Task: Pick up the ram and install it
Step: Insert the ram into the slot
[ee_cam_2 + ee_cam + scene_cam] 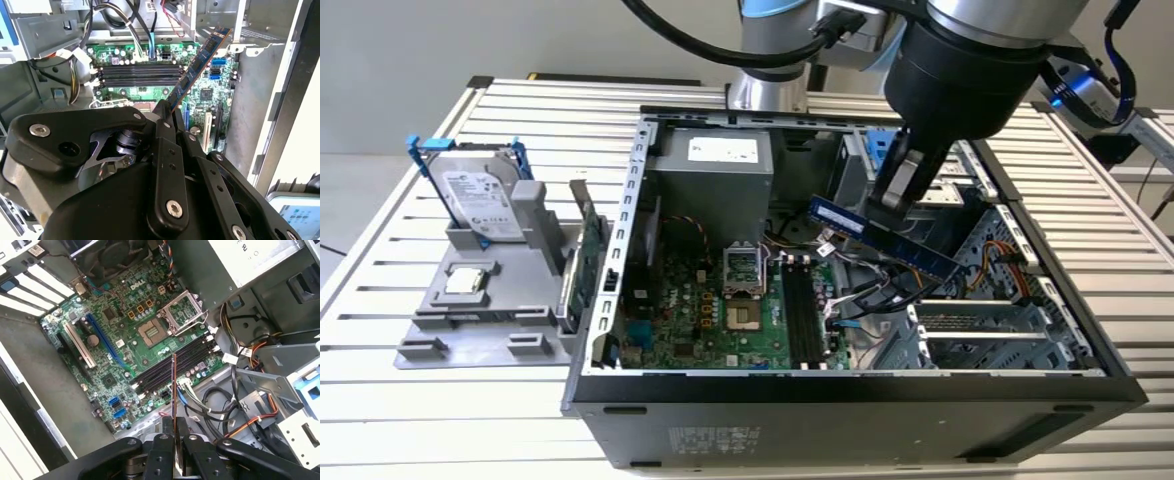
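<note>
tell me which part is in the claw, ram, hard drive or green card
The ram, the long blue stick clamped in the claw over the open case; the hard drive and green card stand in the grey holder outside.

1 bench: silver-white metal slats w/ dark grooves between, running across it; it spans most of the exterior view. Behind bench's far edge: plain grey wall, matte, flat tone. Off bench's side at the exterior view's left: paler grey floor, smooth. Wall meets floor in a soft line just past that far bench corner. Light: bright, even, diffuse; pale sheen on slat tops, shadows on bench soft-edged.
</note>
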Controlling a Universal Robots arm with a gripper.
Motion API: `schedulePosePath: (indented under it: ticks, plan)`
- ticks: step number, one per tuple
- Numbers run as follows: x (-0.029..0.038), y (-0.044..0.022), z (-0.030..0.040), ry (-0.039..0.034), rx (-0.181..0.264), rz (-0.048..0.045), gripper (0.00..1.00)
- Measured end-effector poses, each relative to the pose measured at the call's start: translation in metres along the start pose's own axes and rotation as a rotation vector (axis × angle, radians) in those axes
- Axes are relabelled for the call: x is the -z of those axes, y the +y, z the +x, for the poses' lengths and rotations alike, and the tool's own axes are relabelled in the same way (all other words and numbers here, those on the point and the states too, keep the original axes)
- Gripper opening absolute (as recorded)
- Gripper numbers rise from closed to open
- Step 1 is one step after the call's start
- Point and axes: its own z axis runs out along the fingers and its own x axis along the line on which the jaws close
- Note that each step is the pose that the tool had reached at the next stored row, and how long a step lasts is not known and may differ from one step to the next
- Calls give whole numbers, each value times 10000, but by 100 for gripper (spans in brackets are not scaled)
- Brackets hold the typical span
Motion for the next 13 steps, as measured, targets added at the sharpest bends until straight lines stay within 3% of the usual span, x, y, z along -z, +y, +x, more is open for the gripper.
schedulePosePath:
  ticks: [13]
  plan:
    - [0, 0, 0, -23, -730, 7, 0]
